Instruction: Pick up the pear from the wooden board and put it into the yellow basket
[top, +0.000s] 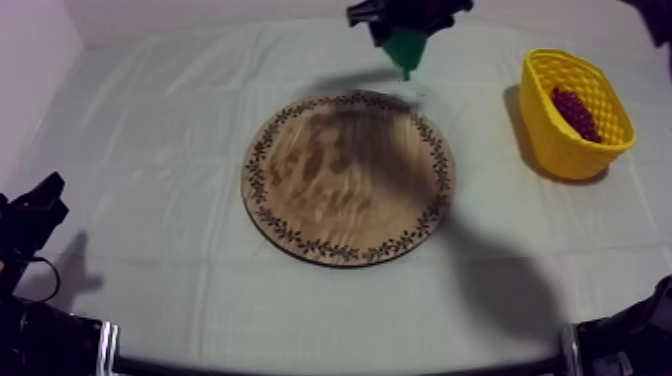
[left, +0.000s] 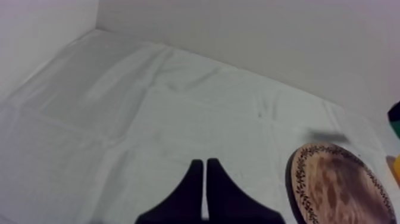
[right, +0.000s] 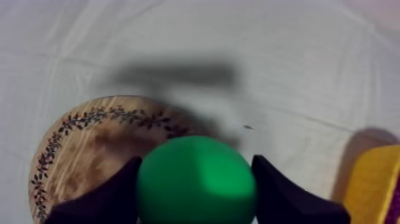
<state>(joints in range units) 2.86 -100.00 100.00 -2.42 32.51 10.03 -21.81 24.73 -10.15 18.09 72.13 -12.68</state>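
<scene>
top view: high over the table's (top: 150, 150) near side, tilted down toward the far wall; wide, takes in the whole cloth, wooden board (top: 348, 178) mid-table, yellow basket (top: 565, 155) to its right.
left wrist view: low, close to the cloth, faces along it toward the far wall; left end effector (left: 204, 164) right at the lens, board rim beside it.
right wrist view: over the board's far rim, faces down at a slant; very near, pear (right: 196, 184) in right end effector (right: 196, 159) hides much of the board.
shared: board in all three; basket in top and right wrist.
</scene>
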